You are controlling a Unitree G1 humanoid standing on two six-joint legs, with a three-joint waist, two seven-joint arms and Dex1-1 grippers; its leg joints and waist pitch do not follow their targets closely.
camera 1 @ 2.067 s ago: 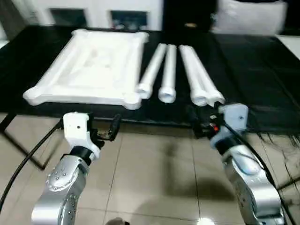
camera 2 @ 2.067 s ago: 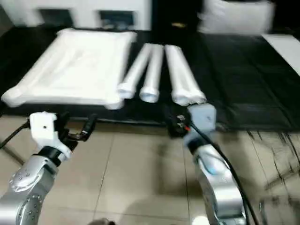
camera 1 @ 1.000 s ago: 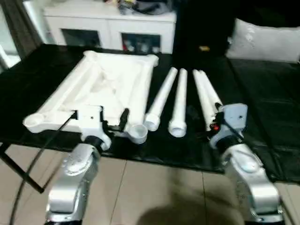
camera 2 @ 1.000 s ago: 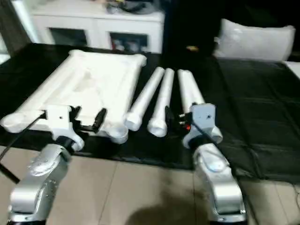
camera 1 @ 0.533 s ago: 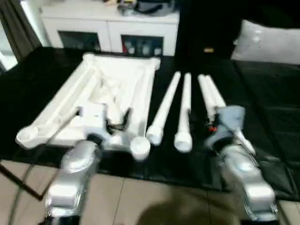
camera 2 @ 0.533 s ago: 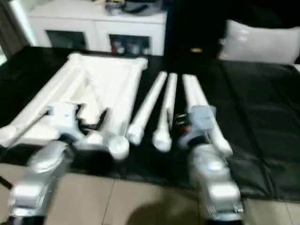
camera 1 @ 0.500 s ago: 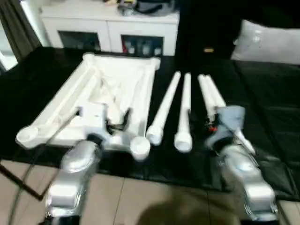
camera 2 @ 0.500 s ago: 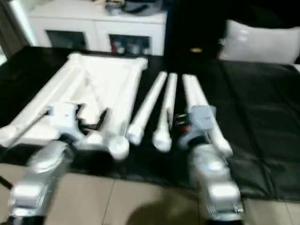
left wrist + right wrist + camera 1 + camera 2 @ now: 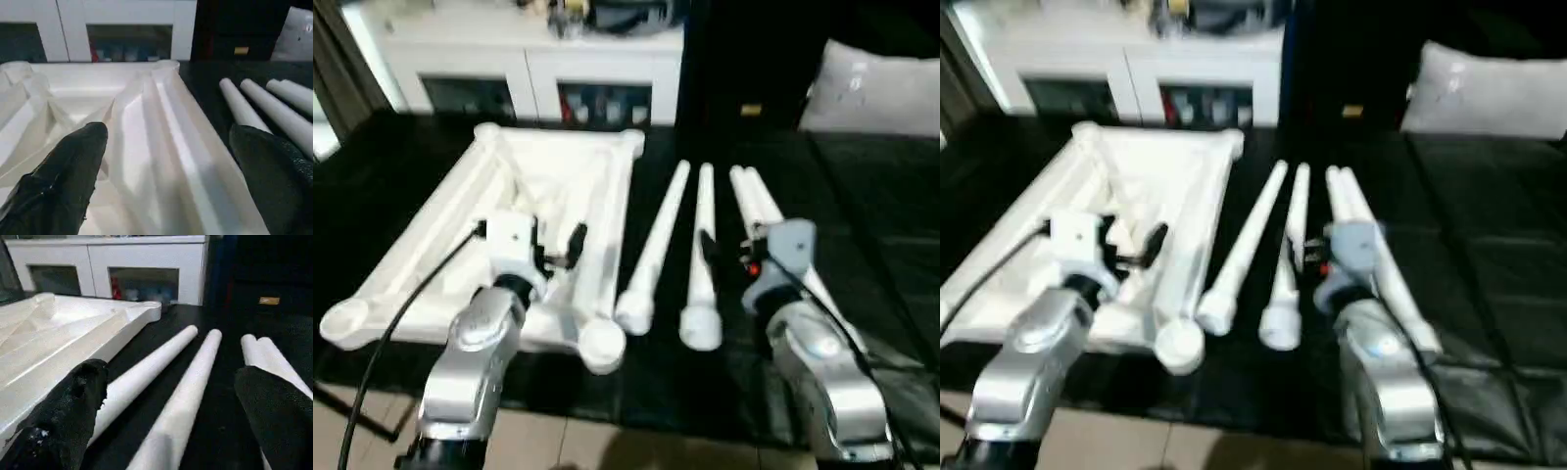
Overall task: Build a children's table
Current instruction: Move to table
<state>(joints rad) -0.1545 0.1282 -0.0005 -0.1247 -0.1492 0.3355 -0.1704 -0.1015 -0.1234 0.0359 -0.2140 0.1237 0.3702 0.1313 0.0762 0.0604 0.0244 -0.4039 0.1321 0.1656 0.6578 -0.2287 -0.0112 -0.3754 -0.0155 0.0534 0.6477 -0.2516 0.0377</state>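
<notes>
Left gripper, jaws apart and empty, is hovering over the upturned white ribbed plastic tabletop. Right gripper, likewise spread, is hanging above four white tapered tubular legs lying on black matting.

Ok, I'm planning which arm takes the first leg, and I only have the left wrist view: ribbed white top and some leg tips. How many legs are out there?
Observer: Four legs lie side by side on the black surface, to the right of the table top; the two rightmost touch each other.
Operator: Where's the right gripper?
Observer: The right gripper is open over the legs, with the two left ones showing between its fingers, holding nothing.
Operator: Which ends face the robot?
Observer: The wider open ends point toward the robot, near the corner socket of the top.
</notes>
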